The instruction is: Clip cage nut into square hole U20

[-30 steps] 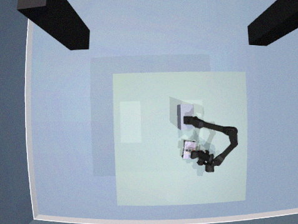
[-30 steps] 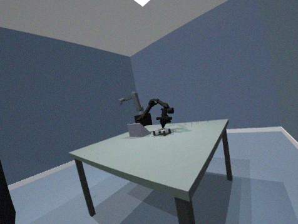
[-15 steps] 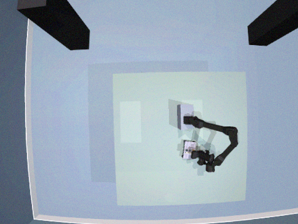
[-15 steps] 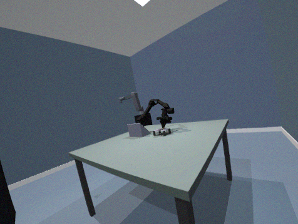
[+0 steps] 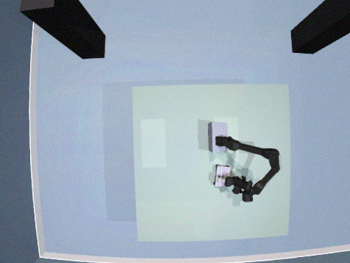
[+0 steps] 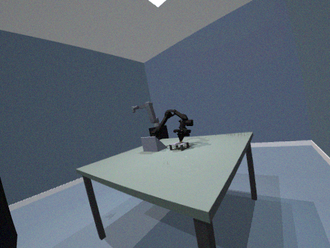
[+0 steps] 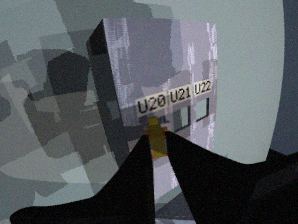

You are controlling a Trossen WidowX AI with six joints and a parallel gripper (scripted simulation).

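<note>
The gripper (image 5: pixel 229 181) (image 6: pixel 181 140) (image 7: pixel 156 139) is closed on the cage nut (image 7: pixel 158 142), a small yellow-orange piece pinched between its two dark fingertips. In the wrist view the nut lies just below the U20 label (image 7: pixel 151 104), over the spot where that label's hole would be; the nut and the fingertips cover so much of it that I cannot tell whether the wings are through the hole or only above it. To the right of it in that view, two square openings show in the rail plate (image 5: pixel 222 170) (image 6: pixel 179 143) (image 7: pixel 145 55) — one under the U21 label (image 7: pixel 180 94), one under the U22 label (image 7: pixel 202 87). The plate is pale lilac, with a darker side face, and stands on short dark feet on the pale green table (image 5: pixel 173 206) (image 6: pixel 166 180). The black arm (image 5: pixel 254 148) (image 6: pixel 173 112) bends up and over, its last part pointing down at the plate in the exterior view. Near the plate, apart from it, is a lilac block (image 5: pixel 219 128) (image 6: pixel 150 144) with a sloping side — from above, the arm's base end overlaps it. Broad shadows fall across the plate and the surface beside it in the wrist view.
</note>
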